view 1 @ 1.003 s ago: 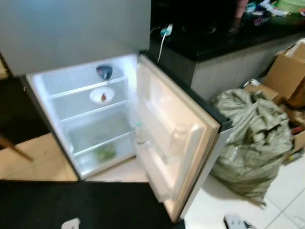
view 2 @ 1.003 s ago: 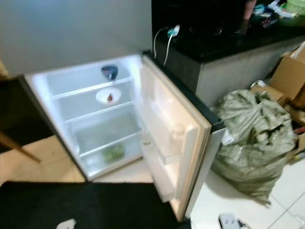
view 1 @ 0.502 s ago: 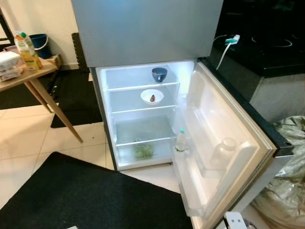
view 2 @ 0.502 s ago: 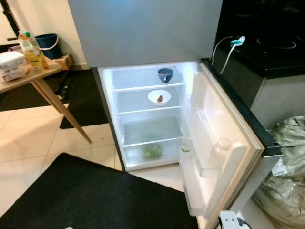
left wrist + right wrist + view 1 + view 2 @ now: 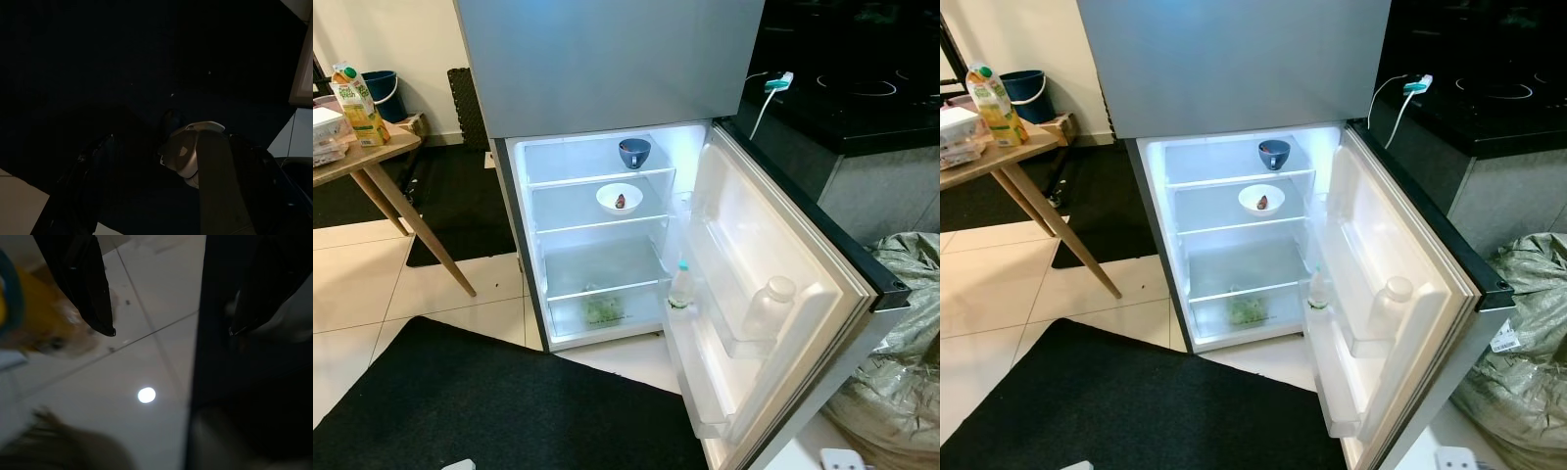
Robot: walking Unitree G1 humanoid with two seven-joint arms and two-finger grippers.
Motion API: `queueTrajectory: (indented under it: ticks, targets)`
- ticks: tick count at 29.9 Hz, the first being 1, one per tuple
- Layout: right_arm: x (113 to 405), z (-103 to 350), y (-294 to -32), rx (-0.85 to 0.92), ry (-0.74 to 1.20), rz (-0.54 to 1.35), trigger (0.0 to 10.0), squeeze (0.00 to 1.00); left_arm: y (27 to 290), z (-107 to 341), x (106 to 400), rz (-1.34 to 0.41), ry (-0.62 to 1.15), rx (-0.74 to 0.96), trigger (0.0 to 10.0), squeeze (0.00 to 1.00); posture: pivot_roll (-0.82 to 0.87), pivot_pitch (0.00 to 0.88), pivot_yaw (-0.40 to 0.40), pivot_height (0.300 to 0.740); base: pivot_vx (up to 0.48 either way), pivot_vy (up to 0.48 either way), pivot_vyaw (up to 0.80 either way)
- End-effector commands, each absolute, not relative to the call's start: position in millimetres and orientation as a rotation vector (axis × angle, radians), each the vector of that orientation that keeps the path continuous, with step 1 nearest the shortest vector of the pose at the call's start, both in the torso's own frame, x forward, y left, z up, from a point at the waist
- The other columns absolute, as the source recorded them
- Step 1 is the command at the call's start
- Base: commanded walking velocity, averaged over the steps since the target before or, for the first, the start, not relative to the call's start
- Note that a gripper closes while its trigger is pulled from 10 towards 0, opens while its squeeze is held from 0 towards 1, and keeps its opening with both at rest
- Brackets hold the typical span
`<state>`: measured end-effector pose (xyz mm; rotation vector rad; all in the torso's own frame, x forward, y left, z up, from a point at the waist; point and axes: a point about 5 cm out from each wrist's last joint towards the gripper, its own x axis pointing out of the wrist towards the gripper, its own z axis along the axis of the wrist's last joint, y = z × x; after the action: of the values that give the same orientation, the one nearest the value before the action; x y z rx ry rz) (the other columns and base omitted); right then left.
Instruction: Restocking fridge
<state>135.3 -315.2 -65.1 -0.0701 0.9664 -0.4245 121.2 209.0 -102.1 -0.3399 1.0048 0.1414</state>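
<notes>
Fridge (image 5: 607, 69) door (image 5: 773, 294) stands open ahead; my right gripper (image 5: 171, 328) hangs over floor tile (image 5: 146, 357), fingers apart; left gripper (image 5: 156, 196) state indeterminate.

Below me a black mat (image 5: 460, 401) lies on pale floor tiles (image 5: 372, 294). To my left stands a wooden table (image 5: 372, 157) near a cream wall (image 5: 401, 39); to my right, a dark counter (image 5: 862, 108) above a grey-green sack (image 5: 901, 362).
</notes>
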Motion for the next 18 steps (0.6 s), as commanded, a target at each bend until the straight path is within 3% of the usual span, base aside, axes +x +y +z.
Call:
queueTrajectory:
  ticks: [1,6,12,18]
  targets:
    - [139.6,-60.2,-321.2,-0.041,0.919,-0.49,10.0,0.0,211.3,-102.1,119.6,0.137,1.009,-0.33,10.0,0.0,-0.05,0.029,0.002,0.74,0.0,0.0,0.0]
    - [186.9,-23.2,-342.5,0.211,0.603,-0.6,10.0,0.0,213.6,-101.8,119.1,0.137,1.008,-0.328,10.0,0.0,-0.05,0.034,0.007,0.74,0.0,0.0,0.0]
    - [219.2,6.1,-352.1,0.193,0.467,-0.585,10.0,0.0,214.3,-101.3,119.9,0.138,1.0,-0.332,10.0,0.0,-0.05,0.035,0.007,0.74,0.0,0.0,0.0]
    - [242.7,35.2,-362.3,0.193,0.336,-0.593,10.0,0.0,224.5,-90.5,140.4,0.193,0.855,-0.441,10.0,0.0,-0.03,0.037,0.003,0.74,0.0,0.0,0.0]
